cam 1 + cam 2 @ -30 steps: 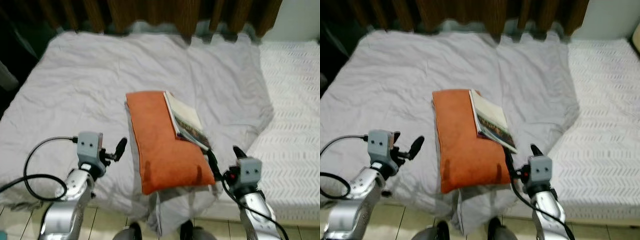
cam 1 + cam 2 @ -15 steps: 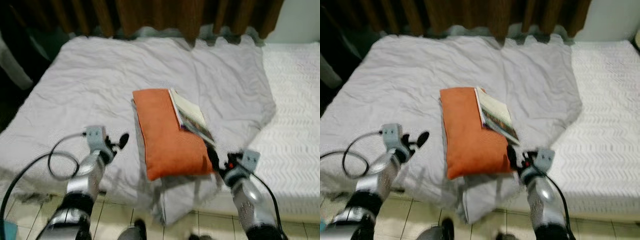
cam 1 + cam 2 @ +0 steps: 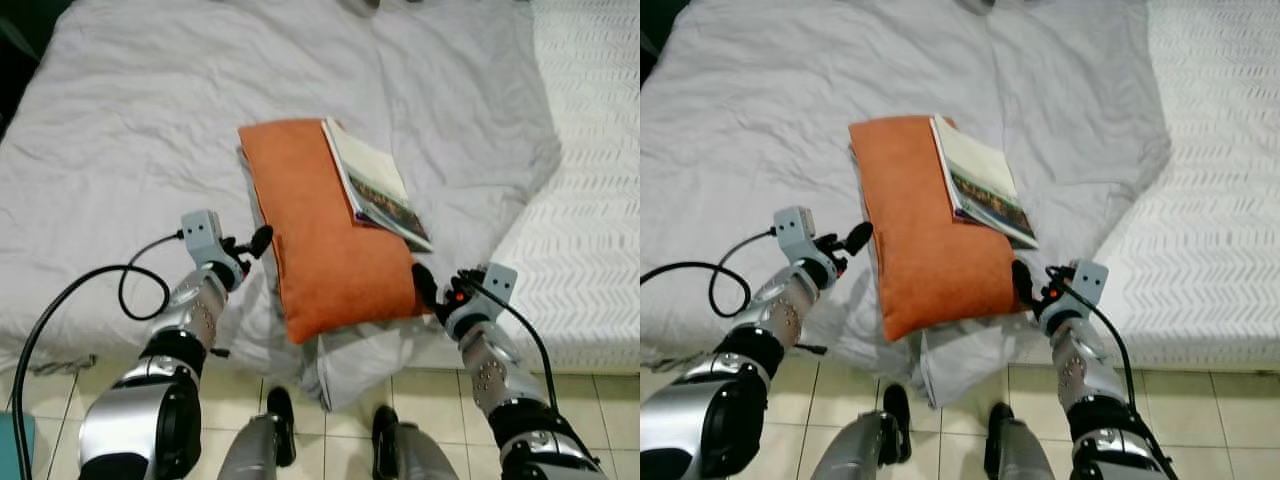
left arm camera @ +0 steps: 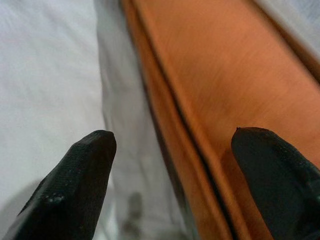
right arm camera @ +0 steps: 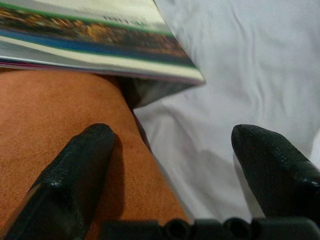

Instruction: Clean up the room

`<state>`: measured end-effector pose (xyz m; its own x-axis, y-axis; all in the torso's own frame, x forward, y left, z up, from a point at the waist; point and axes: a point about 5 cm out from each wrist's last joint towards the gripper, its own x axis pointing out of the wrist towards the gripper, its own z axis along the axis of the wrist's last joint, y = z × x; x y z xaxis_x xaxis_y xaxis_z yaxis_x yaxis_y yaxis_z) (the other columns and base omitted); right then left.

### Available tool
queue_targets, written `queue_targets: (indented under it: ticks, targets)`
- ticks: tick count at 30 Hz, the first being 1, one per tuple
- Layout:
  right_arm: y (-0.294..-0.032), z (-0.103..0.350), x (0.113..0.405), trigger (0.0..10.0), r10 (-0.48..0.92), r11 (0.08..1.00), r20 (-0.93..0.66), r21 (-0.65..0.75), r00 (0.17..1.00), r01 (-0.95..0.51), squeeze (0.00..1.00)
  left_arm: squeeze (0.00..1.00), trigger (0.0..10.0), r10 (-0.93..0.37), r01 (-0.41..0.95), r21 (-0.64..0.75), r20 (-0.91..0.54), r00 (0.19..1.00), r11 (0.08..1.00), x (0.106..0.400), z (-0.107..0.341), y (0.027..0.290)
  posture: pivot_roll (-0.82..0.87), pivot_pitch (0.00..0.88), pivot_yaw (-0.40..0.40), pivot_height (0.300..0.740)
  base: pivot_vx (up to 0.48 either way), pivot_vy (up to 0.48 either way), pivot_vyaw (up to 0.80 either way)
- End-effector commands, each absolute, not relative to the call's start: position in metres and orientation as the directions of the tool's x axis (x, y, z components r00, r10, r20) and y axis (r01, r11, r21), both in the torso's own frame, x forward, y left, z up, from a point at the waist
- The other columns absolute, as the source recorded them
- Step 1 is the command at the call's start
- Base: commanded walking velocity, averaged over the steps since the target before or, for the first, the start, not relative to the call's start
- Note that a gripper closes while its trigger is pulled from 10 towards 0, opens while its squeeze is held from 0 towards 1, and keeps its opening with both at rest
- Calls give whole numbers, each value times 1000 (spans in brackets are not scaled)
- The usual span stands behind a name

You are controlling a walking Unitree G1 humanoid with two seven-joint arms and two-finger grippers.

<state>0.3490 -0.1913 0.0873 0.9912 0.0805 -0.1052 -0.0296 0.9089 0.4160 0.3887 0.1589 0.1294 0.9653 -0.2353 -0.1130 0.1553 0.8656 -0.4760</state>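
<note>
So the orange pillow (image 3: pixel 325 230) is lying on the bed (image 3: pixel 120 130) near its foot edge, long axis running roughly 12 to 6 from the robot, with a magazine (image 3: pixel 375 185) sitting on its 2 o'clock corner and hanging off toward the grey duvet (image 3: pixel 460 120). The left gripper (image 4: pixel 167 165) sits at the pillow's 9 o'clock side, jaws spread wide, straddling the pillow's seam edge and holding nothing. The right gripper (image 5: pixel 172 165) is at the near 4 o'clock corner, jaws also wide and empty, one finger over orange fabric. Both are about equally close, so I'd guess a two-arm lift. The magazine's cover print is too blurry to read.
</note>
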Motion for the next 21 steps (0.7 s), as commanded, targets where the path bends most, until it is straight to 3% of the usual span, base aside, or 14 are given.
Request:
queue_targets:
  ticks: [1,6,9,14,21]
  targets:
    - [-187,74,345,10000,90,894,-152,448,984,-12,0,0,10000,-252,138,-545,-140,957,827,386,120,154,-97,635,78,740,0,0,0]
    - [-167,84,351,10000,183,856,-97,506,978,-110,0,0,10000,-353,236,-606,-79,932,760,388,129,134,-88,628,92,740,0,0,0]
    - [-153,92,354,10000,246,816,-42,549,968,-183,0,0,10000,-477,380,-624,14,879,683,390,142,114,-85,616,98,740,0,0,0]
    - [-140,99,356,10000,311,779,3,572,950,-257,0,0,10000,-578,503,-628,102,809,593,390,156,98,-80,609,99,740,0,0,0]
    - [-134,99,355,10000,345,762,9,581,939,-285,0,0,10000,-632,503,-660,55,773,558,381,139,85,-73,603,93,740,0,0,0]
